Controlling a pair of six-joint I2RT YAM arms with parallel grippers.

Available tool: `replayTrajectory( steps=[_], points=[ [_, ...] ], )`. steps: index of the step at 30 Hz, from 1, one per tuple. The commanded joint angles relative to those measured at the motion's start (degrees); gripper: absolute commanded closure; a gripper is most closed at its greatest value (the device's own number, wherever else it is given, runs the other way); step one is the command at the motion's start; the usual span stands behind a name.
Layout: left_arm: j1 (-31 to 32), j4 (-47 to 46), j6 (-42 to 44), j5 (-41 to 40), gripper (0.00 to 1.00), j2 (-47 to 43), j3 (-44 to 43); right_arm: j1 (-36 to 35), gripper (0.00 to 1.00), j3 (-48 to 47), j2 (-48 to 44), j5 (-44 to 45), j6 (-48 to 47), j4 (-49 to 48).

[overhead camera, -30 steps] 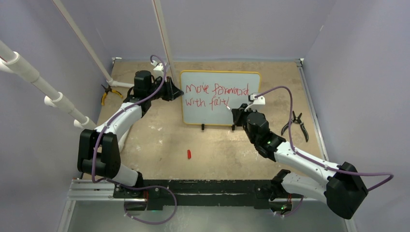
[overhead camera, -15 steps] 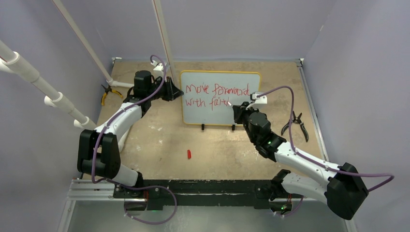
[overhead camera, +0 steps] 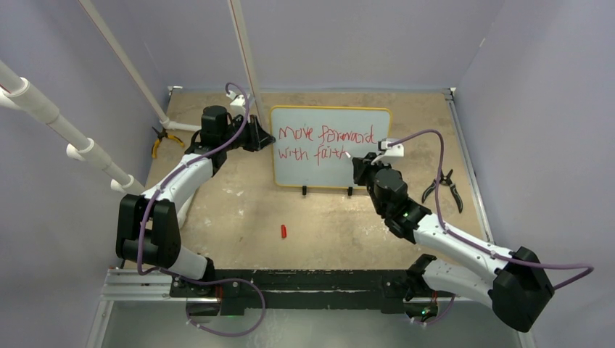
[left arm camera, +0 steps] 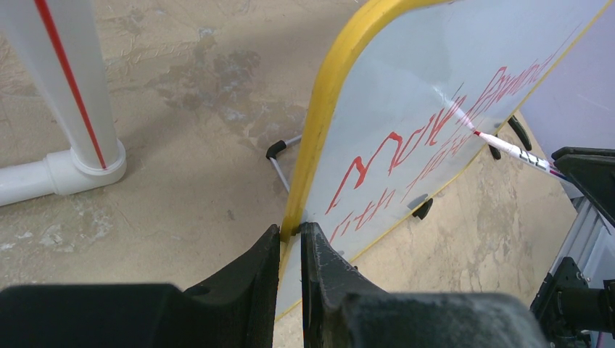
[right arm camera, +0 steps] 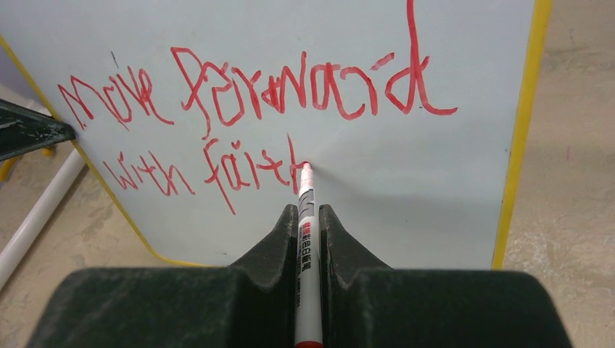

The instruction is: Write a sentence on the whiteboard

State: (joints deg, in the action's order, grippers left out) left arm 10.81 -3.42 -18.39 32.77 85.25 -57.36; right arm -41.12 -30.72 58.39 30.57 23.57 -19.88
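The whiteboard [overhead camera: 330, 167], yellow-framed with two black feet, stands upright at the back of the table. Red lettering, the sentence [overhead camera: 325, 143], reads "Move forward" above "with fait" plus the first stroke of another letter [right arm camera: 250, 130]. My left gripper [left arm camera: 291, 232] is shut on the board's left yellow edge [left arm camera: 319, 123]. My right gripper [right arm camera: 309, 212] is shut on a white marker [right arm camera: 306, 239]; its red tip [right arm camera: 305, 168] touches the board just right of the last stroke. From the left wrist, the marker [left arm camera: 508, 148] meets the board's face.
A red marker cap [overhead camera: 283, 231] lies on the table in front of the board. Black pliers [overhead camera: 448, 186] lie to the right, yellow-handled pliers [overhead camera: 161, 139] to the left. White pipes [overhead camera: 178, 125] stand at the back left; one pipe foot [left arm camera: 72, 156] is near the board.
The right gripper with the marker has moved up and slightly right along the board, starting the hump of the "h" after "fait". The left arm and the board have stayed put.
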Motion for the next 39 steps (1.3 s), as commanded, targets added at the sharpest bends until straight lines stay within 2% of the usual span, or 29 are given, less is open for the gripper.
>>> replayTrajectory(
  steps=[1,26,39],
  points=[
    [0.9,-0.4,0.1,1.4,0.86,-1.8,-0.1,0.3,1.00,-0.6,-1.7,3.5,0.4,1.6],
    [0.9,-0.4,0.0,1.3,0.86,-1.9,0.0,0.3,1.00,1.3,-1.7,-0.3,4.6,5.0],
    [0.9,-0.5,-0.1,1.2,0.86,-2.1,0.1,0.2,1.00,2.8,-6.1,-0.6,3.6,3.1]
  ],
)
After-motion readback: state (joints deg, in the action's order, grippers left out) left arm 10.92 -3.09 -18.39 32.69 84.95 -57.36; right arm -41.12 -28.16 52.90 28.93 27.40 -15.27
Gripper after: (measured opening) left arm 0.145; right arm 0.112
